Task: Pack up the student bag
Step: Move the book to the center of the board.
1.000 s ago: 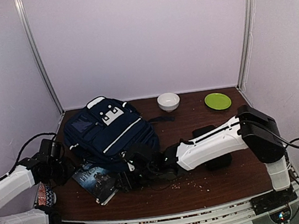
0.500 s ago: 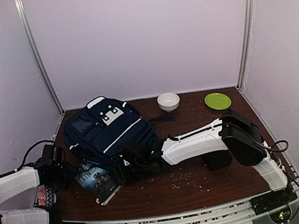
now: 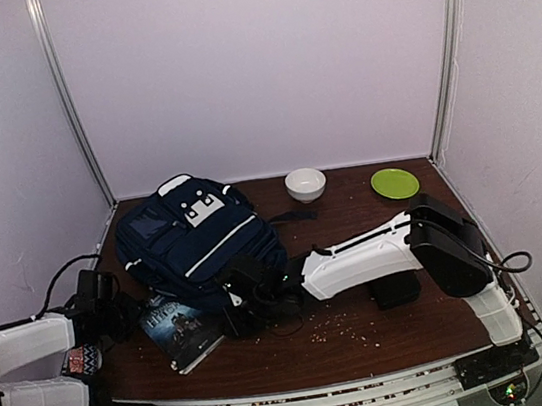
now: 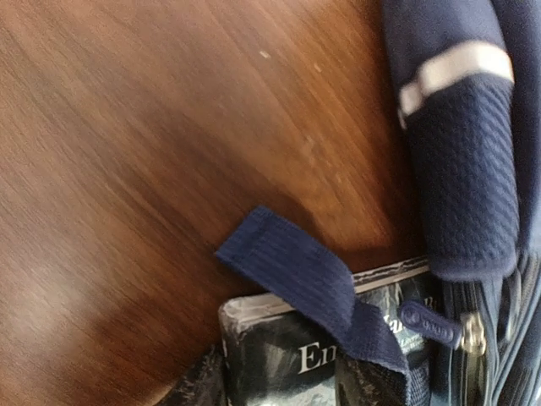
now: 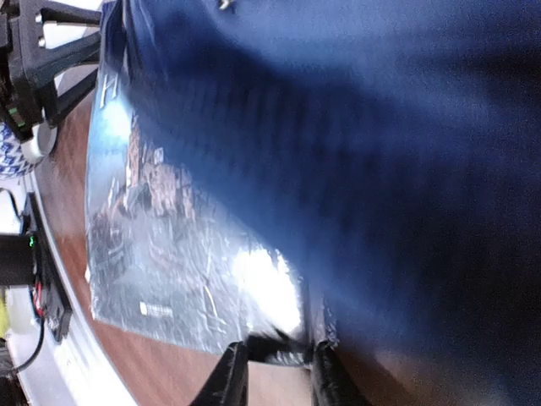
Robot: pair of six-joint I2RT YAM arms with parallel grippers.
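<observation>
The student bag (image 3: 195, 236), navy with white trim, lies at the left of the table. A glossy dark book (image 3: 177, 324) sticks out from under its near edge. My right gripper (image 3: 243, 308) is low at the book's right side. In the right wrist view its fingers (image 5: 228, 379) stand close together at the book's edge, and the bag (image 5: 380, 169) fills the frame above. My left gripper (image 3: 122, 307) is at the book's left end. In the left wrist view its fingers (image 4: 196, 385) stand apart over the book's corner (image 4: 279, 355), beside a navy strap loop (image 4: 292, 271).
A white bowl (image 3: 306, 184) and a green plate (image 3: 394, 183) stand at the back. A black block (image 3: 394, 289) lies under the right arm. Crumbs (image 3: 344, 328) are scattered near the front. A patterned object (image 3: 83, 361) sits at the front left edge.
My right arm has lowered a little at the book, and its jaws have narrowed. The left gripper has settled at the book's left end and narrowed a little.
</observation>
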